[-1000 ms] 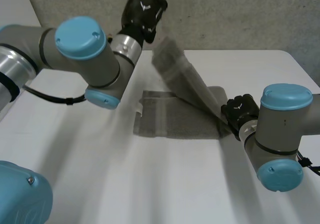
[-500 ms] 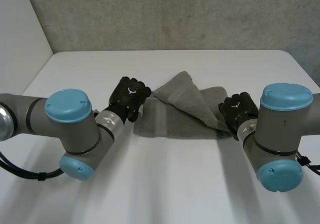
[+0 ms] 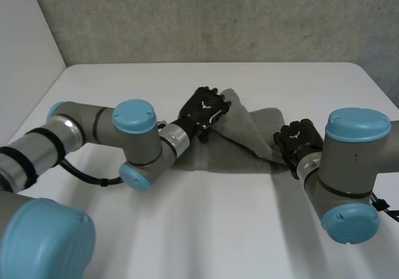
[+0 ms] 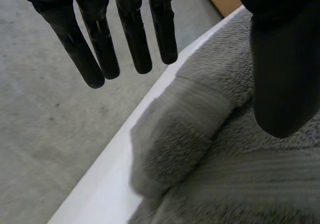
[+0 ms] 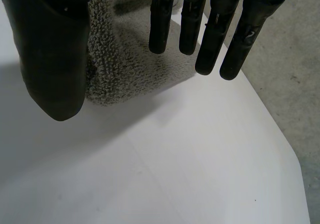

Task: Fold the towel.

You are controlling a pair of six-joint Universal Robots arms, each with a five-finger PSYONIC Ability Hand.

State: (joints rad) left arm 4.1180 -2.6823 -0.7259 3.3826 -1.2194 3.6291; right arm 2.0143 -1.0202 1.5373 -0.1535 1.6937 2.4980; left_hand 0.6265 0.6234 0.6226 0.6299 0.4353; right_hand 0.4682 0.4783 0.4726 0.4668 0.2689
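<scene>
The towel point(image 3: 246, 145) lay partly folded in the middle of the table point(image 3: 124, 79), one flap doubled over. My left hand point(image 3: 204, 110) was above its 10 o'clock part, fingers point(image 4: 132, 38) straight and spread from the thumb, holding nothing. My right hand point(image 3: 299, 138) was at its 3 o'clock edge, fingers point(image 5: 210, 33) likewise straight and spread, a towel corner beneath them, ungripped.

No legible text or labels except a "2" on a finger of the right hand

A white table point(image 3: 206, 229) sits before a rough grey concrete surface point(image 3: 206, 17).
</scene>
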